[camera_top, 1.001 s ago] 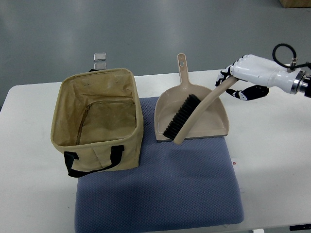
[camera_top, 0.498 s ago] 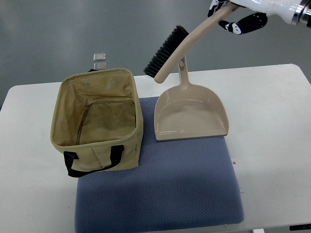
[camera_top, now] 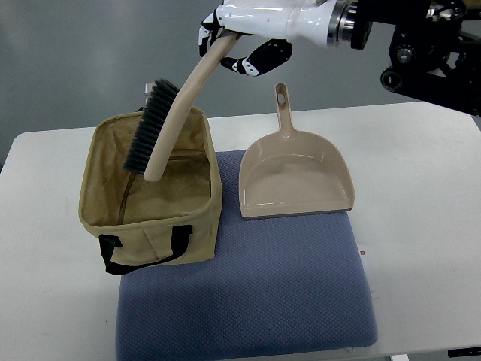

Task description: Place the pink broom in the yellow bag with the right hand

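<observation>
Swinging left off the dustpan (camera_top: 295, 177), the right hand (camera_top: 239, 34) now carries the broom (camera_top: 167, 122) over the yellow bag (camera_top: 150, 188), fingers clamped on its handle. Lift and carry done; lowering remains. Bag mouth gapes wide, bristle end hanging inside its rim line.

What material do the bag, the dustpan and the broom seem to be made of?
Bag: likely soft woven fabric, matte, with sagging creased walls and black strap handles. Dustpan: looks like smooth molded plastic with a slight sheen. Broom: handle probably the same plastic; its dark bristles look stiff and synthetic, though that is uncertain.
</observation>
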Tool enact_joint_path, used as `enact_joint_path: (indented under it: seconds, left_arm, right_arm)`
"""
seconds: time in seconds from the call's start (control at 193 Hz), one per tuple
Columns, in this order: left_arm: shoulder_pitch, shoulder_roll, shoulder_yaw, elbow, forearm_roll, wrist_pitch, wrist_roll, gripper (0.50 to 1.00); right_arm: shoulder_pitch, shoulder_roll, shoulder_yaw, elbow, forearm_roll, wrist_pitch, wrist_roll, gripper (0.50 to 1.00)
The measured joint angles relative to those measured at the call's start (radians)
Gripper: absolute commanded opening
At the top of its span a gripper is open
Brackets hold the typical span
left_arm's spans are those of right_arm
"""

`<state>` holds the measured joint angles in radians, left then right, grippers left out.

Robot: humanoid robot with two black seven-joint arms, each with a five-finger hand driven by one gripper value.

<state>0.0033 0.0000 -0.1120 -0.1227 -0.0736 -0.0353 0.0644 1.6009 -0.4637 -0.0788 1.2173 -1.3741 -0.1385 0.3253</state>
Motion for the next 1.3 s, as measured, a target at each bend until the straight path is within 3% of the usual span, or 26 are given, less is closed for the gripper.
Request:
enact_joint_path:
  seconds: [0.161,0.29,0.384,0.456,0.607,0.814,1.043,1.302]
  left_arm:
    - [0.001,0.000,0.000,0.000,0.000,0.000,0.000,1.000]
    - [0.000,0.000,0.000,0.000,0.000,0.000,0.000,1.000]
    - [0.001,0.000,0.000,0.000,0.000,0.000,0.000,1.000]
    - [0.000,0.000,0.000,0.000,0.000,0.000,0.000,1.000]
    - [0.000,0.000,0.000,0.000,0.000,0.000,0.000,1.000]
    - [0.000,0.000,0.000,0.000,0.000,0.000,0.000,1.000]
    - [0.001,0.000,0.000,0.000,0.000,0.000,0.000,1.000]
    - [0.000,0.000,0.000,0.000,0.000,0.000,0.000,1.000]
  right_arm:
    - [-0.031,0.084,0.000,-0.052,-0.036,-0.009,0.000,0.500]
    - [-0.055,0.107,0.000,-0.060,-0.040,-0.034,0.001,0.760]
    - [-0.072,0.121,0.002,-0.061,-0.038,-0.052,0.005,0.864]
    - [-0.081,0.124,0.002,-0.061,-0.031,-0.056,0.007,0.891]
    - [-0.098,0.109,0.016,-0.061,-0.021,-0.057,0.009,0.895]
    - [-0.209,0.051,0.202,-0.062,-0.019,-0.023,0.007,0.907]
    - [-0.367,-0.018,0.484,-0.093,0.081,0.108,0.000,0.907]
    - [-0.558,-0.028,0.762,-0.233,0.405,0.222,-0.005,0.909]
